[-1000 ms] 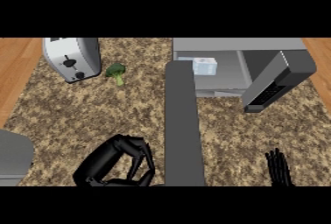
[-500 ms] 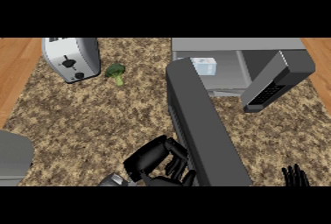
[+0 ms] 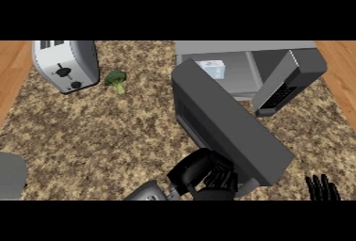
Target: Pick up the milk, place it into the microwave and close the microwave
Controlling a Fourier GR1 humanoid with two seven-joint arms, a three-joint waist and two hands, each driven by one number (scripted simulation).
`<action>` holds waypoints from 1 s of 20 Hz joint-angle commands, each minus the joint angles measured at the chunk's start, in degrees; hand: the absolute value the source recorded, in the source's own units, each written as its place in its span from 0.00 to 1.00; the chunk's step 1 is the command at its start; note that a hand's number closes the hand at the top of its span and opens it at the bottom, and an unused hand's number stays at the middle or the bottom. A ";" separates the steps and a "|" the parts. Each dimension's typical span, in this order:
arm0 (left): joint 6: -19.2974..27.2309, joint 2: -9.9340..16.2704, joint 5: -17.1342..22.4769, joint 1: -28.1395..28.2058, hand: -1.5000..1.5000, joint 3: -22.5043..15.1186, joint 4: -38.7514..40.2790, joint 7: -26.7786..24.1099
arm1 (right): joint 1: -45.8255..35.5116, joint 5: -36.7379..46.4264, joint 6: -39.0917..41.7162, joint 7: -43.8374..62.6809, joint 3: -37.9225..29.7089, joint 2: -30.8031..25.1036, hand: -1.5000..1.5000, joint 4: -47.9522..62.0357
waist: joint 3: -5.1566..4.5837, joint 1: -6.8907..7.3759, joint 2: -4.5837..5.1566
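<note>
We see the microwave door (image 3: 230, 127) swung further round than half a second ago, our left hand (image 3: 201, 176) curled against its lower edge. One milk carton (image 3: 212, 68) stands upright inside the microwave (image 3: 243, 49). One toaster (image 3: 66, 66), one broccoli (image 3: 115, 79). Our right hand (image 3: 321, 188) rests with straight fingers at the lower edge.

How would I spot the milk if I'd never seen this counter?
Find the grey microwave at the counter's far right, its door swung partly open. Look inside the cavity, at its left: the milk is a small pale blue-and-white carton, the only thing in there.
</note>
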 commanded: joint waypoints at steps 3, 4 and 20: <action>8.78 -0.22 7.85 -5.22 1.00 -10.60 7.98 0.38 | 1.19 -2.92 5.22 0.15 2.95 -1.34 0.00 -8.25 | 0.01 -2.74 0.52; 11.45 -0.22 8.43 -6.89 1.00 -10.18 8.53 0.60 | 1.66 -4.07 5.92 0.51 2.19 -2.83 0.00 -10.01 | -0.01 -3.33 0.51; 27.30 -0.22 27.16 -19.97 1.00 -0.68 15.05 -10.95 | 3.53 -8.86 7.22 8.89 7.05 -7.59 0.00 -22.19 | -0.21 -10.56 2.25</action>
